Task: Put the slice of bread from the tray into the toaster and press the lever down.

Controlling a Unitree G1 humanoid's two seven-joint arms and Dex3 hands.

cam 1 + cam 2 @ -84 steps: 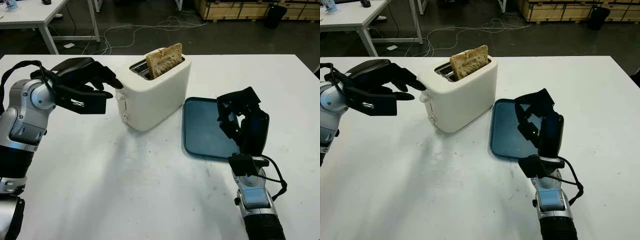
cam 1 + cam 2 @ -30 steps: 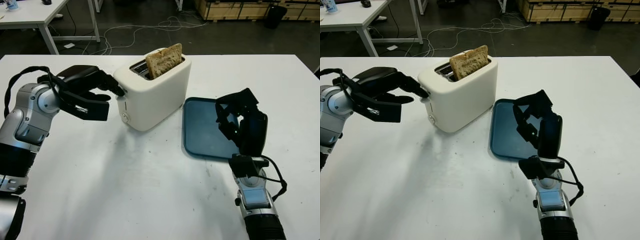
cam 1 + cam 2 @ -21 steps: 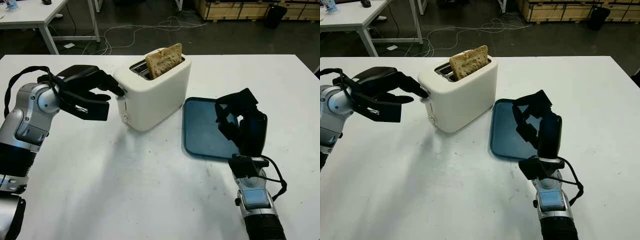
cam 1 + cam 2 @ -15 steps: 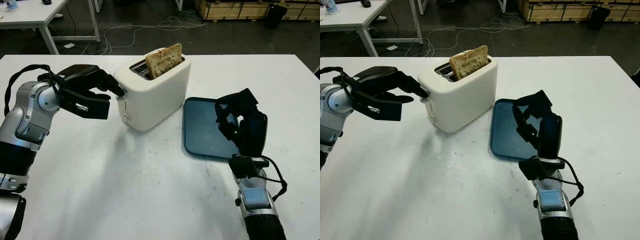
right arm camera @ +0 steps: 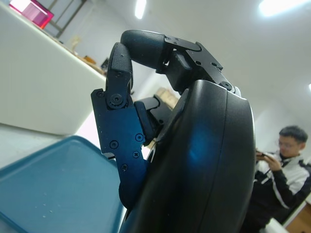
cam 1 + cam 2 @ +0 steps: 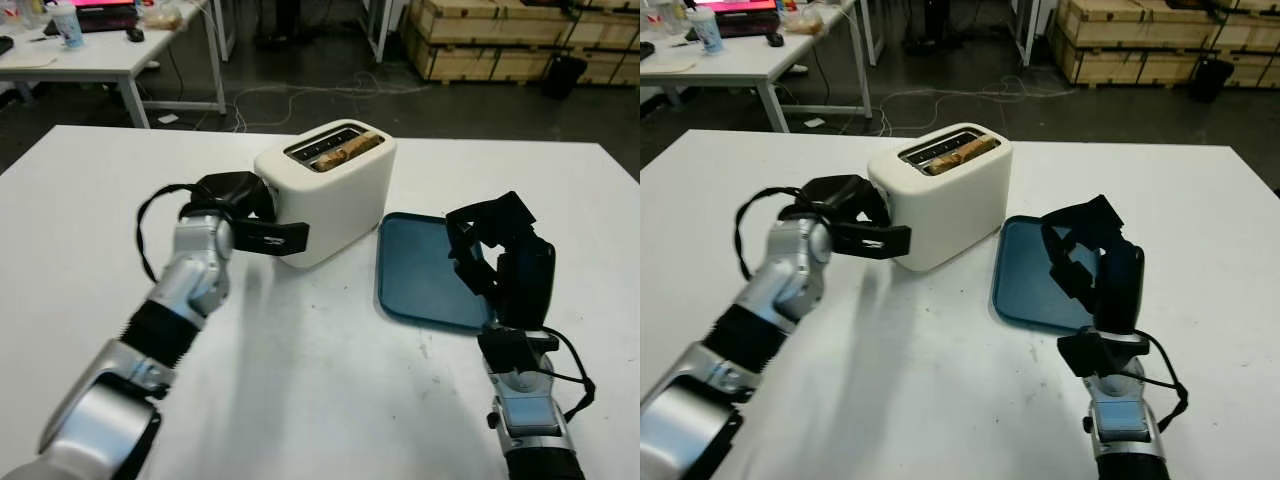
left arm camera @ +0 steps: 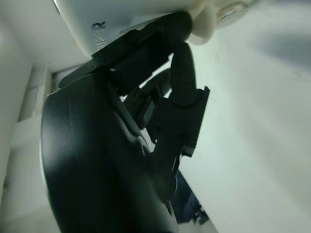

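Bread slice (image 6: 345, 152): sunk low in one slot of the toaster, only its browned top edge showing level with the slot opening; off the tray
Toaster (image 6: 345, 195): cream-coloured, two slots on top, standing on the white worktop (image 6: 300, 380) toward the far middle; its narrow control end faces the left arm; it stands just beside the tray's left edge
Lever (image 7: 204, 24): a pale cream knob on the toaster's control end; in the left wrist view it sits low on that end, close to the round dial (image 7: 232, 8), with a black fingertip touching it
Left hand (image 6: 262, 222): pressed up against the toaster's control end, low down near the worktop; the silver forearm reaches in from the bottom left; fingers (image 7: 182, 68) curled together, one tip bearing on the lever, clamped around nothing
Right hand (image 6: 500, 262): raised upright over the near right part of the tray, well apart from the toaster; fingers (image 5: 119, 102) curled in toward the palm, holding nothing
Tray (image 6: 420, 275): dark blue, shallow, with rounded corners; flat on the worktop to the right of the toaster; its near right corner is hidden behind the right hand
Background: grey floor with loose cables (image 6: 300, 95); a second white table (image 6: 100, 60) at the far left carrying small items; wooden crates (image 6: 500, 40) at the far right; a person in a black-and-white jacket (image 5: 277, 165) stands behind the right hand in the right wrist view, looking down at something held in both hands
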